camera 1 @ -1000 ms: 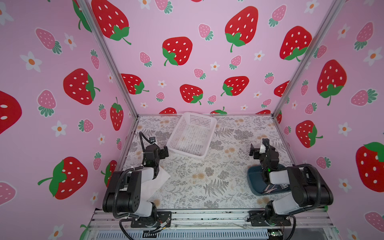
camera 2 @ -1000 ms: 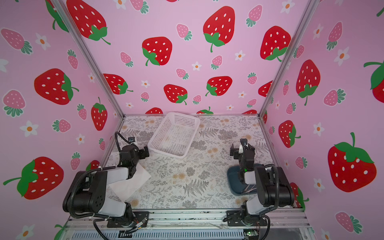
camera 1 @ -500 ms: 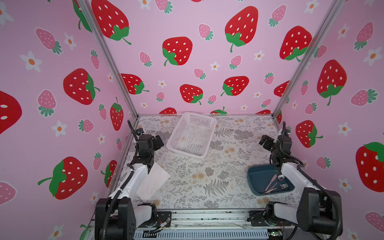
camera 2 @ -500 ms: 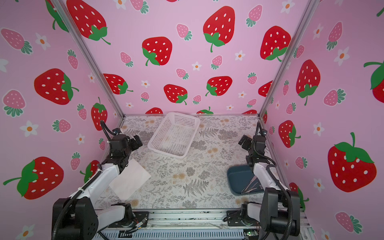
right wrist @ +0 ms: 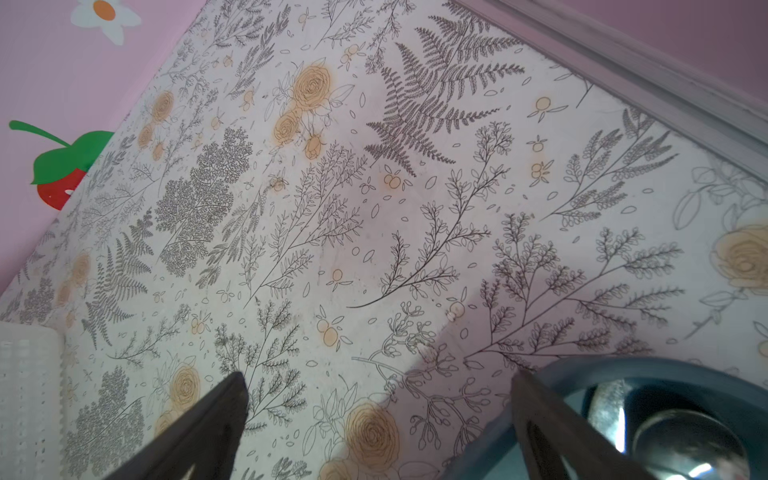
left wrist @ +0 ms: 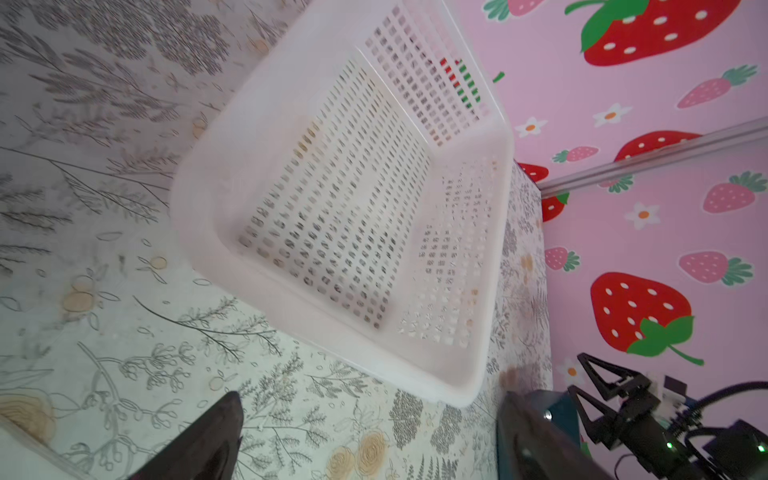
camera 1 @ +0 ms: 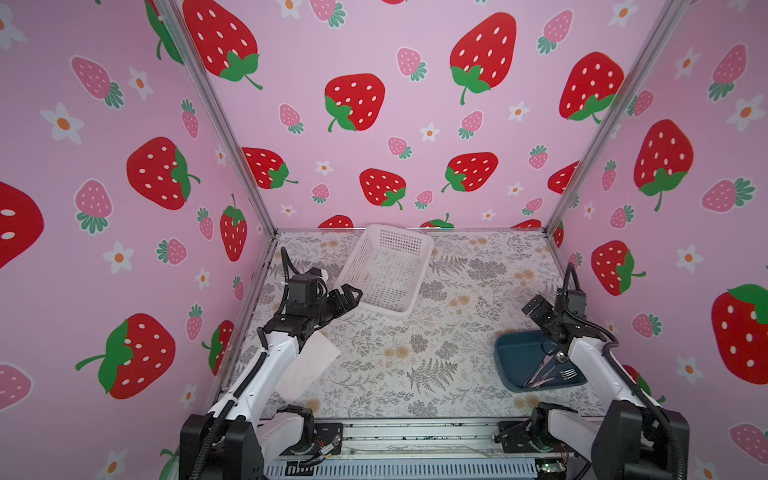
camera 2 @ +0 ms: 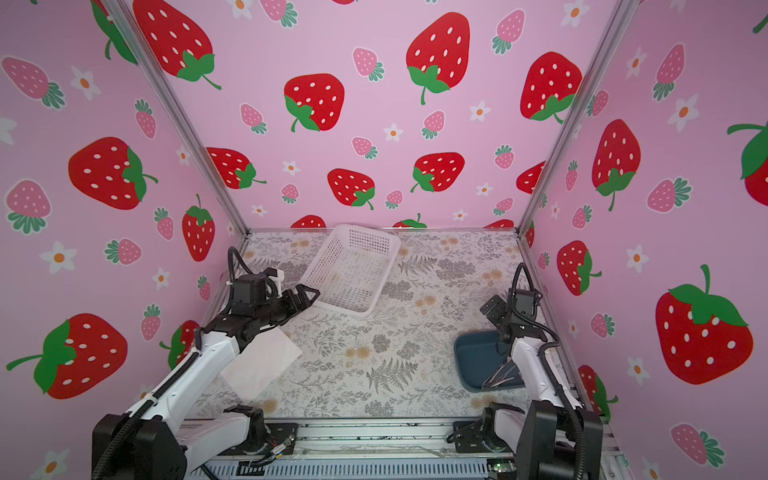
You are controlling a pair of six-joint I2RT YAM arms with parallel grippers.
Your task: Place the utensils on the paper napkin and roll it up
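The white paper napkin [camera 1: 311,365] [camera 2: 262,365] lies flat at the front left, partly under my left arm. The utensils [camera 1: 547,370] [camera 2: 502,375], slim pieces with a fork and a spoon among them, lie in a dark blue tray [camera 1: 515,353] [camera 2: 471,353] at the front right. A spoon bowl [right wrist: 688,442] shows inside the tray rim [right wrist: 623,365]. My left gripper [camera 1: 348,297] [camera 2: 305,297] [left wrist: 372,401] hangs open and empty at the near corner of the white basket. Above the tray's far edge, my right gripper [camera 1: 535,309] [camera 2: 492,309] [right wrist: 378,376] is open and empty.
A white perforated basket [camera 1: 386,270] [camera 2: 351,270] [left wrist: 195,216] stands empty and askew at the back centre, and its corner [right wrist: 29,374] shows in the right wrist view. The floral table [camera 1: 415,353] is walled in pink on three sides.
Both grippers have shifted right over the table. The left gripper swung right toward the basket, uncovering more of the napkin. The right arm uncovered more of the tray.
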